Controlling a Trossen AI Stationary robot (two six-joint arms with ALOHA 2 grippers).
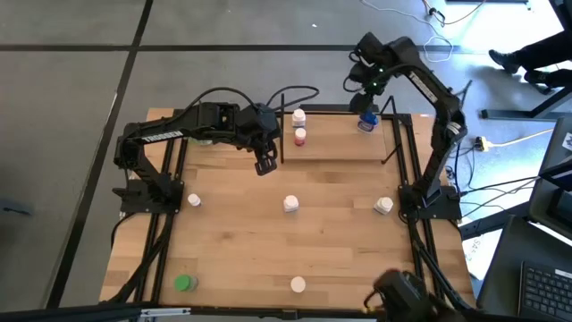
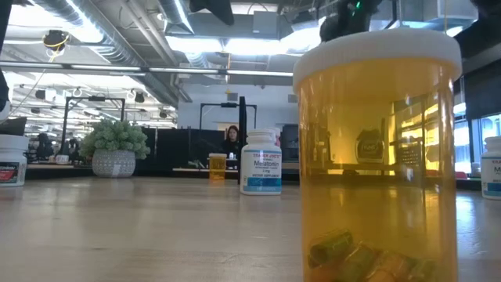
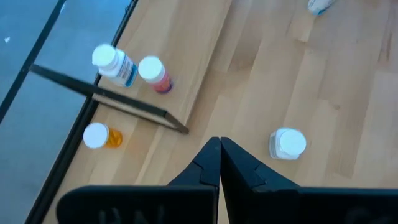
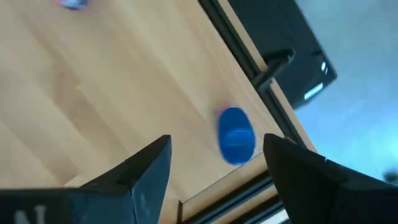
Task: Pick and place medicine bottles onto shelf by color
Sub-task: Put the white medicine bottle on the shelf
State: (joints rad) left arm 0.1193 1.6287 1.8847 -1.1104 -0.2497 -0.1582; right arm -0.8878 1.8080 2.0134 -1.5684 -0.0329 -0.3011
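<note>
My right gripper point(image 4: 217, 155) hangs over the far right corner of the shelf point(image 1: 340, 148), its fingers spread wide and holding nothing, with the blue bottle point(image 4: 236, 135) on the board right under the gap between them. In the high view that same bottle sits at the shelf's right end, just beside the black frame post.

My left gripper point(image 3: 219, 163) is pinched fully closed (empty, the two fingers meet at the tips) and hovers over the bench point(image 1: 232, 250) just in front of the shelf's left end.

Two more bottles stand close together at the left end of the shelf: a white-capped one with a blue label point(image 1: 298, 117) and a pink-red one point(image 1: 299, 136) just nearer to me. An orange bottle point(image 3: 102, 137) stands just beyond the shelf's frame.

Still loose on the bench are white bottles at the left point(image 1: 194, 201), the middle point(image 1: 291, 205) and the right point(image 1: 383, 206), an amber one at the near edge point(image 1: 298, 285), plus a green one point(image 1: 184, 283) at the near left corner.

A big amber bottle point(image 2: 376, 157) fills the low view.
</note>
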